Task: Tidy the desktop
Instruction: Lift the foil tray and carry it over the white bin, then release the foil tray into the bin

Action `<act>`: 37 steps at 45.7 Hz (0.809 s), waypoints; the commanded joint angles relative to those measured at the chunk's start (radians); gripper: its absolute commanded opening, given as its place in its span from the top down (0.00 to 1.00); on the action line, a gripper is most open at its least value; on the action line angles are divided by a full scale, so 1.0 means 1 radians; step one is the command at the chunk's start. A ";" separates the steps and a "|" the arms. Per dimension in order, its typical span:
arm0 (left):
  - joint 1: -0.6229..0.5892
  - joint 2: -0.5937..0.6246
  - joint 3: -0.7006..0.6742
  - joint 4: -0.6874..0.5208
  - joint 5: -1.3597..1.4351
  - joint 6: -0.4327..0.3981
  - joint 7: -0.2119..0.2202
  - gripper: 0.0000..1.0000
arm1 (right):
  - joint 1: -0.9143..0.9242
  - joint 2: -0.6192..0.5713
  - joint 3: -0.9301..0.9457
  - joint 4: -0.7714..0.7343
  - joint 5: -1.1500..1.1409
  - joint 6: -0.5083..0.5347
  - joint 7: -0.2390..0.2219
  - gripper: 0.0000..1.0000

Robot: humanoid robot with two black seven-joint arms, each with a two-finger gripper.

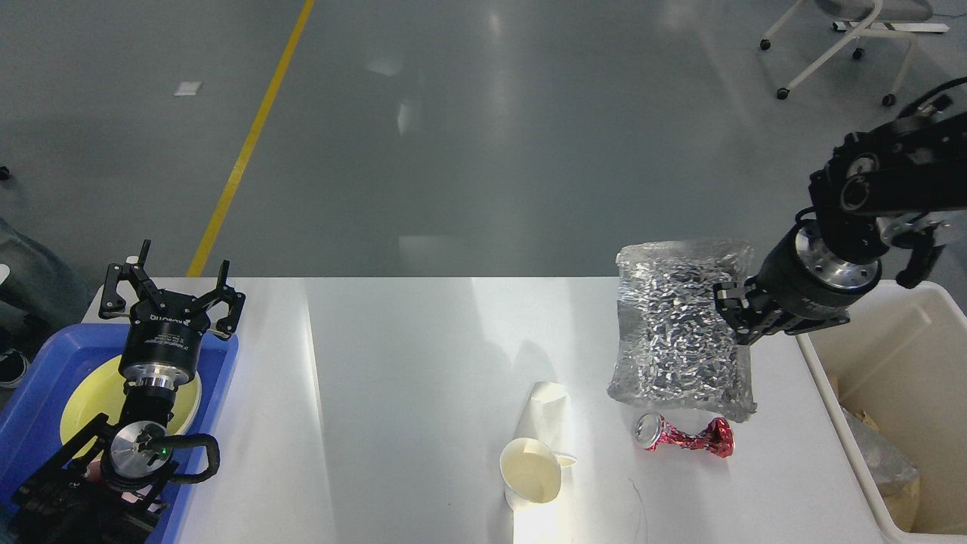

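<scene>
A wide white worktop [408, 393] with rounded corners fills the near half of the scene, with grey floor [453, 136] beyond its far edge. The right gripper [739, 316] hangs above the right part of the worktop, near the far edge, its fingers pinching the right side of a crinkled silver foil bag [680, 340]. The bag dangles below and left of the gripper, lifted clear of the surface. Just nearer than the bag, a crushed red can [684, 436] lies on its side on the worktop. To the can's left, a white paper cup [538, 461] lies tipped over, its mouth facing the viewer. Off the right edge of the worktop stands a cream bin [891, 355], just beside the right gripper, with some rubbish inside. At the far left, the left gripper [172, 281] points away from the viewer with its fingers spread wide, holding nothing. It sits above a blue tray [38, 393] that carries a yellow plate [91, 404] and rests on the worktop's left end.
</scene>
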 commanded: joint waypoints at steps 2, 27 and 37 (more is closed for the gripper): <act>0.000 0.000 0.000 0.000 0.000 0.000 0.000 0.03 | -0.131 -0.182 -0.014 -0.126 -0.040 -0.049 0.000 1.00; 0.000 0.000 0.000 0.000 0.000 0.000 0.000 0.03 | -0.943 -0.370 0.432 -0.756 -0.103 -0.285 0.014 1.00; 0.000 0.000 0.000 0.000 0.000 0.000 0.000 0.03 | -1.242 -0.238 0.629 -0.953 -0.090 -0.506 0.013 1.00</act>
